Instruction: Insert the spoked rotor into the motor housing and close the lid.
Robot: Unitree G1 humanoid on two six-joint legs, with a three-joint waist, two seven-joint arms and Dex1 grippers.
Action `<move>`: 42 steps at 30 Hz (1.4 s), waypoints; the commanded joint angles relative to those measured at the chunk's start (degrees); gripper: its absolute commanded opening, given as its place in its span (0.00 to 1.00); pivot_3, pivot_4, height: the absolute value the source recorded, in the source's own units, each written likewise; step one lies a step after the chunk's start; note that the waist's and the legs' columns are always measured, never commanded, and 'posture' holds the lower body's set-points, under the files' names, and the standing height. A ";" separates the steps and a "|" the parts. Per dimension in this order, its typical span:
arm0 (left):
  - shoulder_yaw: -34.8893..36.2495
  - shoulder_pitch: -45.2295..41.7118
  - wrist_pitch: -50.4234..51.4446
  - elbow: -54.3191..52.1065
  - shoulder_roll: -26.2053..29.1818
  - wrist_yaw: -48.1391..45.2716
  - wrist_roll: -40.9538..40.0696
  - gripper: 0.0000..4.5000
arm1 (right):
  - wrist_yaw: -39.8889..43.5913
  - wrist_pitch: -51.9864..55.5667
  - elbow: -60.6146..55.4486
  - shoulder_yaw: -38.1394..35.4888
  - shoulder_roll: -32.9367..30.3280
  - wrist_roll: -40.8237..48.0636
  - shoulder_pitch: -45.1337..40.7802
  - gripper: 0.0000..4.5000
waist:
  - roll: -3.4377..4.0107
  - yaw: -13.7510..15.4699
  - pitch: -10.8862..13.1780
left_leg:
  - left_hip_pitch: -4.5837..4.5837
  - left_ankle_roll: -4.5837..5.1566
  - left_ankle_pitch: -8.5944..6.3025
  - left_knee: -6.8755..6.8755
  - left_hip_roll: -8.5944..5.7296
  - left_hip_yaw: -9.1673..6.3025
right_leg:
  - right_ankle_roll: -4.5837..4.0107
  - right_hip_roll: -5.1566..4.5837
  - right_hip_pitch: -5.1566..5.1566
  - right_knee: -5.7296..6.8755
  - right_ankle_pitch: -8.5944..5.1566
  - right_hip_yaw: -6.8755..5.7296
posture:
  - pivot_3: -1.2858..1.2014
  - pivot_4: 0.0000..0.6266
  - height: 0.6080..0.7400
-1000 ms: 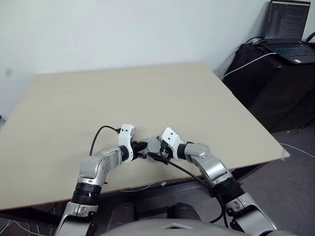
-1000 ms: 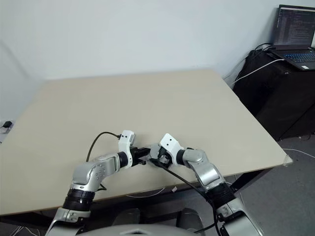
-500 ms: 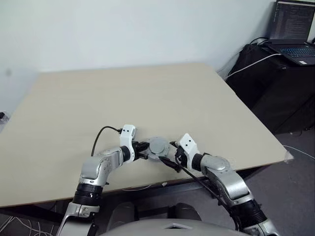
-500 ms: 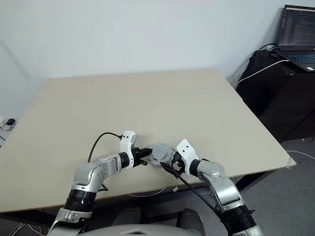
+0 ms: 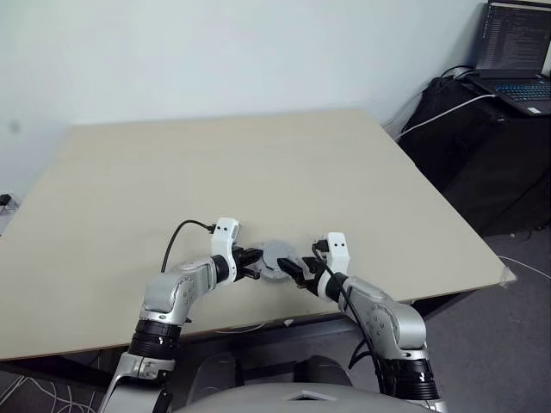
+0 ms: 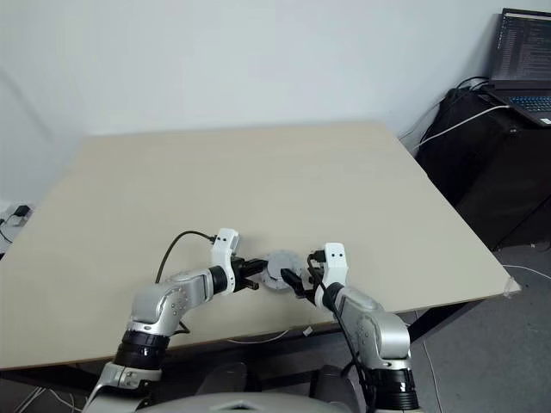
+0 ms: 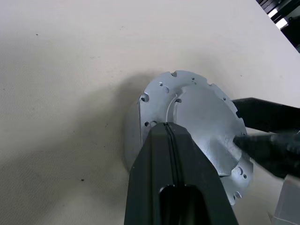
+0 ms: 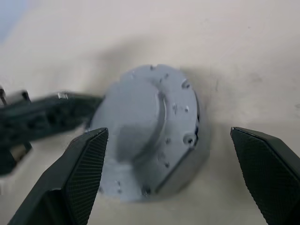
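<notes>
Motor housing (image 8: pixel 183 176) is what you must look at, but go first from the big things. Your table (image 5: pixel 258 163) is wide, and the whole assembly sits near its front edge, between the two arms, where both can reach it. On top of the housing the lid (image 7: pixel 201 117) already lies, its smooth silver face with small rim holes upward, so I judge the spoked rotor is inside and hidden; you cannot see it. Your left gripper (image 7: pixel 171 140) has its two fingers pressed together, and their joined tip rests on the lid, probably to keep it down. Your right gripper (image 8: pixel 171 178) is spread wide, one finger over the lid and the other beside the stack, not touching it. I think it is ready to squeeze the lid shut.
</notes>
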 commanded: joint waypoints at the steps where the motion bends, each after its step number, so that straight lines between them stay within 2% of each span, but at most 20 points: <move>1: -1.79 0.20 0.41 1.67 -0.36 0.06 0.87 0.00 | -1.52 3.59 0.07 -1.77 1.23 3.06 -2.13 0.99 | 0.00 0.00 0.00 | 0.00 0.00 0.00 -0.01 0.00 0.00 | 0.00 0.00 0.00 0.00 0.00 0.00 | 0.52 0.00 1.00; 9: -1.36 0.83 0.24 1.24 -0.62 0.58 0.86 0.00 | -2.92 10.21 3.39 -7.02 3.65 8.93 -4.31 0.99 | 0.03 -0.06 0.00 | 0.00 0.00 0.00 -0.02 -0.01 -0.02 | 0.00 0.01 0.00 0.00 0.00 0.00 | 0.52 0.00 1.00; 16: -1.47 1.26 0.14 0.97 -0.52 0.57 0.78 0.00 | -1.06 16.24 6.19 -15.33 6.11 21.16 -5.66 0.99 | 0.13 -0.12 0.05 | -0.01 0.01 0.00 -0.07 -0.01 -0.03 | 0.00 0.01 -0.01 -0.03 0.00 -0.01 | 0.52 0.00 1.00; 25: -1.56 1.08 -0.03 1.13 -0.65 0.27 1.03 0.00 | -0.88 14.61 12.01 -16.51 5.89 22.48 -4.56 0.99 | 0.20 -0.48 0.08 | 0.00 0.01 0.00 -0.10 -0.01 -0.06 | 0.00 0.03 -0.03 -0.03 0.00 -0.01 | 0.52 0.00 1.00; 29: -1.44 1.34 0.10 0.98 -0.65 0.20 1.22 0.00 | -4.58 12.96 15.63 -15.62 6.45 19.77 -4.90 0.99 | 0.21 -0.97 -0.02 | 0.06 0.01 -0.01 -0.10 -0.01 -0.08 | 0.00 0.02 0.03 -0.03 0.00 -0.01 | 0.52 0.00 1.00; 34: -1.23 1.45 0.17 0.77 -0.83 0.26 1.40 0.00 | -7.19 12.91 17.01 -16.33 8.66 22.77 -6.17 0.99 | 0.24 -1.46 -0.13 | 0.09 0.00 -0.01 -0.10 -0.01 -0.23 | 0.01 -0.08 0.10 -0.05 0.00 -0.01 | 0.52 0.00 1.00; 38: -1.05 1.53 0.20 0.60 -0.76 0.39 1.48 0.00 | -4.65 16.51 14.47 -14.12 8.96 28.60 -5.94 0.99 | 0.28 -1.55 -0.12 | 0.08 -0.01 -0.01 -0.13 -0.02 -0.35 | 0.01 -0.13 0.11 -0.09 0.00 -0.02 | 0.52 0.00 1.00; 42: -0.94 1.63 0.23 0.50 -0.74 0.45 1.54 0.00 | -4.59 17.46 14.94 -12.86 8.54 29.22 -6.15 0.99 | 0.35 -1.53 -0.07 | 0.06 -0.01 -0.01 -0.26 -0.03 -0.39 | -0.02 -0.09 0.03 -0.10 -0.01 -0.02 | 0.52 0.00 1.00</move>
